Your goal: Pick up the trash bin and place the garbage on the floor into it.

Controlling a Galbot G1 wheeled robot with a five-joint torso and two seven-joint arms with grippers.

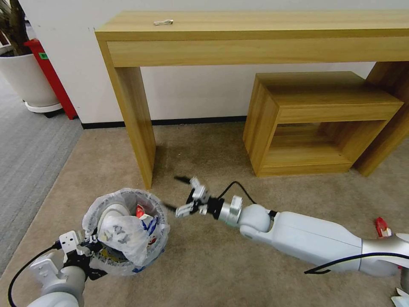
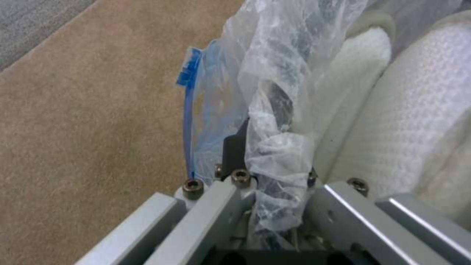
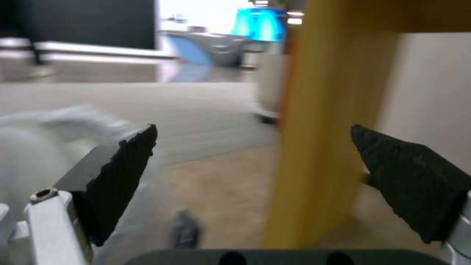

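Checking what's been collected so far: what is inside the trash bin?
Inside the trash bin, white slippers and a red wrapper show; anything beneath them is covered.

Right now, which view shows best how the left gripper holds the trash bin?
Left wrist view: the left gripper is shut on the trash bin rim and bag liner. Head view shows the grip smaller, at the near rim. Right wrist view shows a pale blur, perhaps the bin.

The right hand (image 3: 252, 173) hangs with its dark pads (image 3: 123, 184) spread wide above the beige floor (image 3: 220, 191), a yellow wooden leg (image 3: 323, 129) between them.
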